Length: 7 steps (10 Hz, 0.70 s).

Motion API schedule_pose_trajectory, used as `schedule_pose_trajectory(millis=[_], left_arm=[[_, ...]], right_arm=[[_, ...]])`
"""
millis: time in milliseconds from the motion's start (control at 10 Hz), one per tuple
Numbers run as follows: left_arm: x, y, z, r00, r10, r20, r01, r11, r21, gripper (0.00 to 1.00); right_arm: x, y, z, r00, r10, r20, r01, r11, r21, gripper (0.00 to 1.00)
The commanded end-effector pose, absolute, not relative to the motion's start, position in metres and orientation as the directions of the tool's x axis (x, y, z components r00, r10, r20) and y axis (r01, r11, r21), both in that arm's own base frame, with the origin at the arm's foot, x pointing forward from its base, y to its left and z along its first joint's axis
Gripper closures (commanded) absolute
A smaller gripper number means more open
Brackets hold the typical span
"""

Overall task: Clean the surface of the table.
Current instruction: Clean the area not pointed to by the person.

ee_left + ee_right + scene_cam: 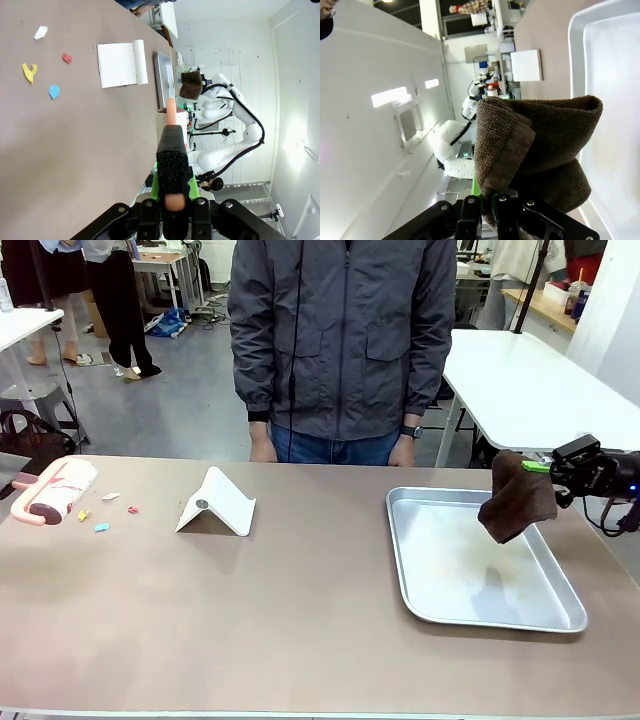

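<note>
The tan-brown table (300, 610) carries small paper scraps at its left: white (110, 496), red (132, 509), yellow (84, 514) and blue (101, 527). A pink cleaning tool (55, 490), shaped like a lint roller, hovers at the far left beside them. In the left wrist view my left gripper (172, 202) is shut on its pink and black handle (172, 165), with the scraps (54, 91) ahead on the table (75, 150). My right gripper (540, 467) is shut on a brown cloth (515, 498) hanging over the silver tray's right side; the cloth (535, 145) droops from that gripper (487, 200).
A shallow silver tray (398, 550) lies on the table's right half. A folded white stand (220, 502) sits left of centre. A person in a grey jacket (340, 330) stands at the far edge, hands hanging. A white-topped table (540, 390) is behind on the right.
</note>
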<state>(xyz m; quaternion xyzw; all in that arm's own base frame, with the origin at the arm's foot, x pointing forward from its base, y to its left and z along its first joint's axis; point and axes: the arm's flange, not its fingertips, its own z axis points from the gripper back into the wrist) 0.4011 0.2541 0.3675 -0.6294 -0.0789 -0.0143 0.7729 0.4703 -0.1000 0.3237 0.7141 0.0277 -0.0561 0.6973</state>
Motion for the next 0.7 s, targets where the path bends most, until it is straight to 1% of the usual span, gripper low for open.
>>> schedule_pose_trajectory(millis=[0, 100, 200, 300, 400, 500, 600], left_arm=[[0.395, 0.252, 0.370, 0.985, 0.075, 0.156, 0.138, 0.208, -0.968, 1.00], [0.395, 0.252, 0.370, 0.985, 0.075, 0.156, 0.138, 0.208, -0.968, 1.00], [0.401, 0.254, 0.367, 0.987, 0.077, 0.140, 0.121, 0.207, -0.971, 0.78], [0.405, 0.243, 0.371, 0.980, 0.117, 0.162, 0.128, 0.259, -0.957, 0.78], [0.410, 0.250, 0.370, 0.970, 0.168, 0.174, 0.114, 0.315, -0.942, 0.78], [0.414, 0.263, 0.365, 0.942, 0.276, 0.189, 0.076, 0.375, -0.924, 0.78], [0.414, 0.275, 0.360, 0.928, 0.326, 0.181, 0.035, 0.406, -0.913, 0.78]], right_arm=[[0.473, -0.101, 0.329, 0.992, -0.028, -0.120, 0.119, -0.035, 0.992, 0.92], [0.473, -0.101, 0.329, 0.992, -0.028, -0.120, 0.119, -0.035, 0.992, 0.92], [0.473, -0.101, 0.329, 0.992, -0.028, -0.120, 0.119, -0.035, 0.992, 0.92], [0.473, -0.101, 0.329, 0.992, -0.028, -0.120, 0.119, -0.035, 0.992, 0.92], [0.473, -0.101, 0.329, 0.992, -0.028, -0.120, 0.119, -0.035, 0.992, 0.92], [0.473, -0.101, 0.329, 0.992, -0.028, -0.120, 0.119, -0.035, 0.992, 0.92], [0.473, -0.101, 0.329, 0.992, -0.028, -0.120, 0.119, -0.035, 0.992, 0.92]])
